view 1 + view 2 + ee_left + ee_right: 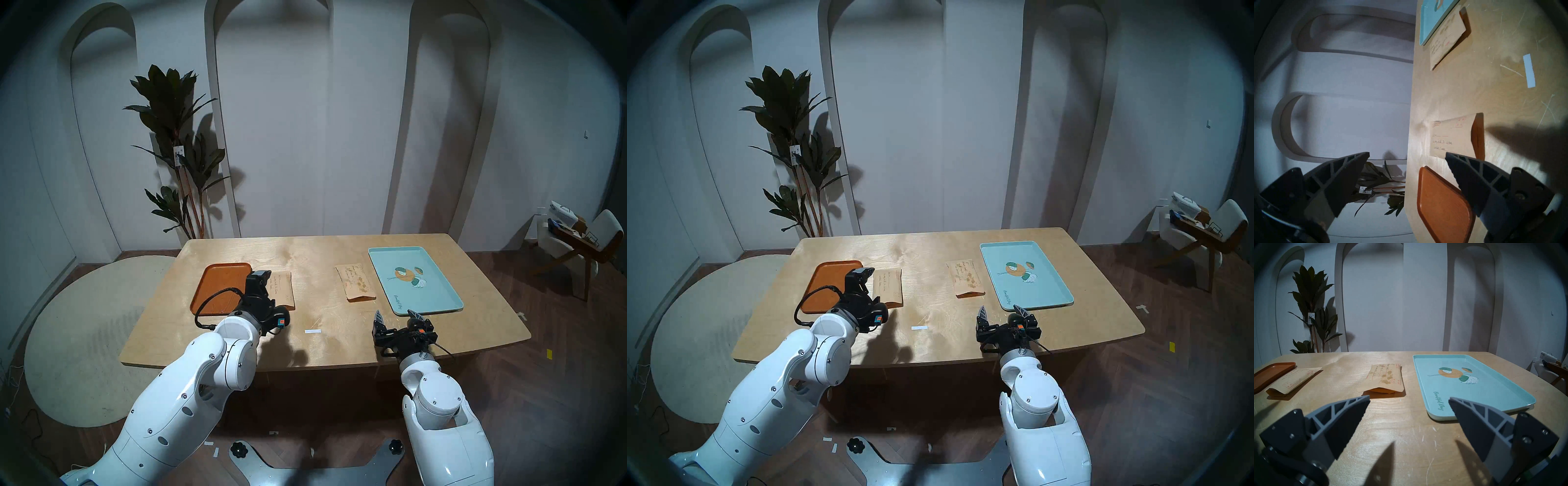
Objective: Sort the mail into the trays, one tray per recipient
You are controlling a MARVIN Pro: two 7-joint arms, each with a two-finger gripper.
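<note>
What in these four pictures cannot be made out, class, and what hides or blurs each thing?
- Handwriting on the plain envelope: too small and blurred to read, all views.
- Writing on the leaf-marked envelope: too small, so recipients cannot be told.
- Orange tray: near right corner hidden by the left gripper, head views.

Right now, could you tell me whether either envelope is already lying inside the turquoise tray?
No, the turquoise tray holds nothing, and both the stained envelope and the plain envelope lie on the wooden table.
</note>
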